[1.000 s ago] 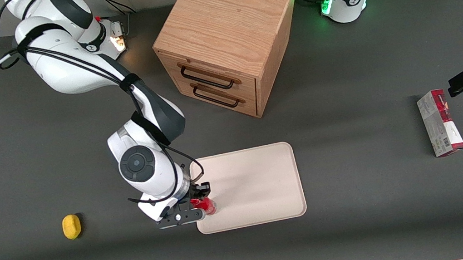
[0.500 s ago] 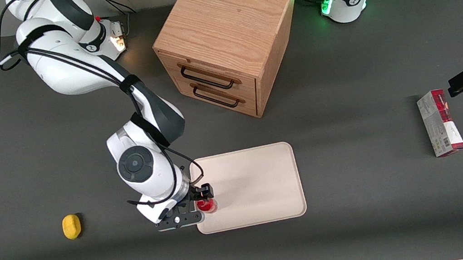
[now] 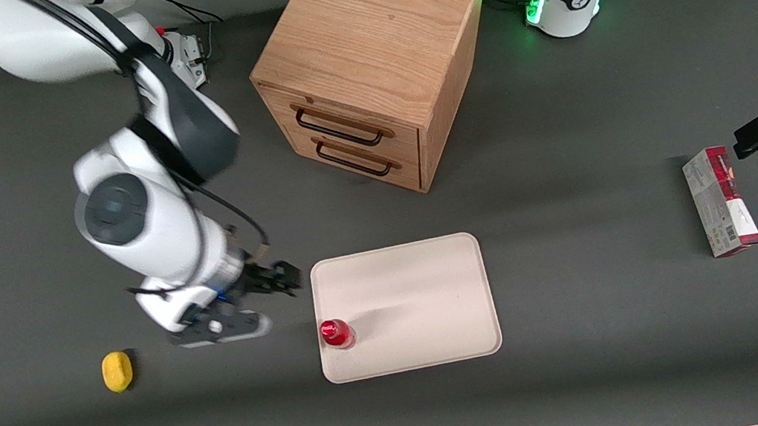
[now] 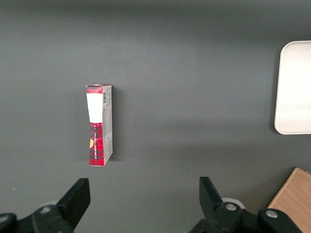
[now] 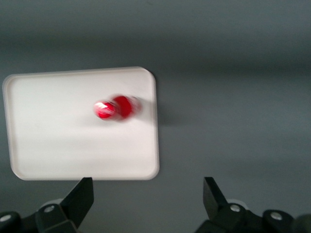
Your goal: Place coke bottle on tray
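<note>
The coke bottle (image 3: pixel 335 333), small and all red with a red cap, stands upright on the cream-white tray (image 3: pixel 420 289). It is close to the tray's edge at the working arm's end and near the corner nearer the front camera. My gripper (image 3: pixel 278 279) is open and empty, raised above the grey table just off that edge of the tray, apart from the bottle. In the right wrist view the bottle (image 5: pixel 118 108) shows from above on the tray (image 5: pixel 58 145), with my gripper (image 5: pixel 147 194) wide open over bare table.
A wooden two-drawer cabinet (image 3: pixel 371 56) stands farther from the front camera than the tray. A yellow fruit (image 3: pixel 117 371) lies toward the working arm's end. A red-and-white carton (image 3: pixel 721 201) lies toward the parked arm's end and also shows in the left wrist view (image 4: pixel 99 124).
My gripper let go of the bottle, rose and drew away from the tray toward the working arm's end. The bottle stays standing on the tray.
</note>
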Controlling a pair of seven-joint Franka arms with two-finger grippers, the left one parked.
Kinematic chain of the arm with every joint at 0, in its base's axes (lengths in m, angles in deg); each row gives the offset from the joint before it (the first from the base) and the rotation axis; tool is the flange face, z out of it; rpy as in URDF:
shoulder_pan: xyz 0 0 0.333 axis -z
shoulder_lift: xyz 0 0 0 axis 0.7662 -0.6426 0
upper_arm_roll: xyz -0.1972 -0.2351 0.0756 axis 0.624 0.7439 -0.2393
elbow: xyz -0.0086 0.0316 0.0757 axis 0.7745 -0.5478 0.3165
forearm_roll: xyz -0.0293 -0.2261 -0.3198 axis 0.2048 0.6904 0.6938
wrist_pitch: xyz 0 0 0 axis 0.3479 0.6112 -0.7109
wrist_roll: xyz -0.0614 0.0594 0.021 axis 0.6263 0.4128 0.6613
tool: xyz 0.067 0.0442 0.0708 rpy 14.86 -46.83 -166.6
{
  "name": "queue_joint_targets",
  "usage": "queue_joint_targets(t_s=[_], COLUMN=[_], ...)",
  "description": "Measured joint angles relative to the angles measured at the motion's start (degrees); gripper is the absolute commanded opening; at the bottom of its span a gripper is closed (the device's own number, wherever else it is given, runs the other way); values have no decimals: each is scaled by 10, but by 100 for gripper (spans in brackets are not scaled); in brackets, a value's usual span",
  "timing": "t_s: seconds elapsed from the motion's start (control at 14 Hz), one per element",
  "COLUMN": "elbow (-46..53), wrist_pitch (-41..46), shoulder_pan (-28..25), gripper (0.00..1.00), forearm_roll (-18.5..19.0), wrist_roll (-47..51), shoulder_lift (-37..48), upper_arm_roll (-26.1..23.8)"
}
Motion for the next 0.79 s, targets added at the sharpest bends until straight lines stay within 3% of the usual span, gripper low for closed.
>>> queue_joint_targets(t_s=[0.14, 0.36, 0.57, 0.79], elbow=[-113, -274, -394, -413], wrist_pitch=[0, 0, 5, 24], shoulder_pan=[5, 11, 11, 11], gripper=[100, 100, 100, 100], forearm_roll=[-44, -57, -55, -38], wrist_roll=[-55, -115, -124, -126], shoulder_lift=[94, 227, 349, 398], upper_arm_roll=[63, 128, 140, 143])
